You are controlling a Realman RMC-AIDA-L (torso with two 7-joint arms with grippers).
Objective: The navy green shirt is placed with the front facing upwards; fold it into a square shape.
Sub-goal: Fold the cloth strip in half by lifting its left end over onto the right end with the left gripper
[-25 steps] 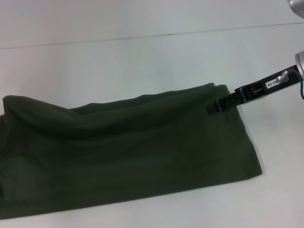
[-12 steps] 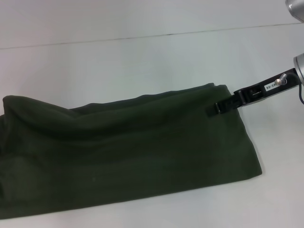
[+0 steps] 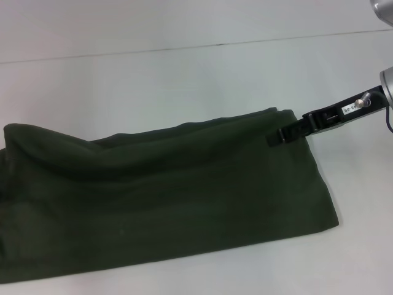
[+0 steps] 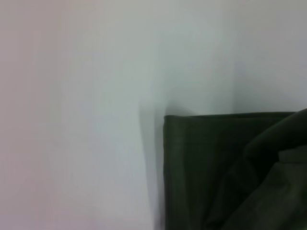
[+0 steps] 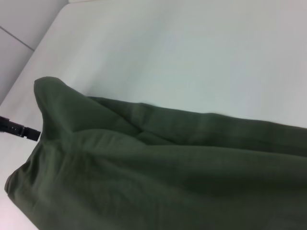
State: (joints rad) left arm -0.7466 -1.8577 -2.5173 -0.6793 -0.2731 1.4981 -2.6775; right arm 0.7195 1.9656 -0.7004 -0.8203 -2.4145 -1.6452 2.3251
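Note:
The navy green shirt (image 3: 172, 196) lies as a long folded band across the table, plain green side up, with no lettering showing. Its left end runs past the edge of the head view. My right gripper (image 3: 279, 136) reaches in from the right, and its black tip rests at the shirt's far right corner. The right wrist view looks along the shirt (image 5: 158, 167), where a raised ridge runs down the far edge. A black tip at the shirt's other end there is my left gripper (image 5: 19, 129). The left wrist view shows a squared shirt corner (image 4: 216, 163) on the table.
The white table (image 3: 184, 80) spreads behind and to the right of the shirt. A seam line (image 3: 202, 46) crosses it at the back. My right arm's silver wrist (image 3: 384, 83) hangs at the right edge.

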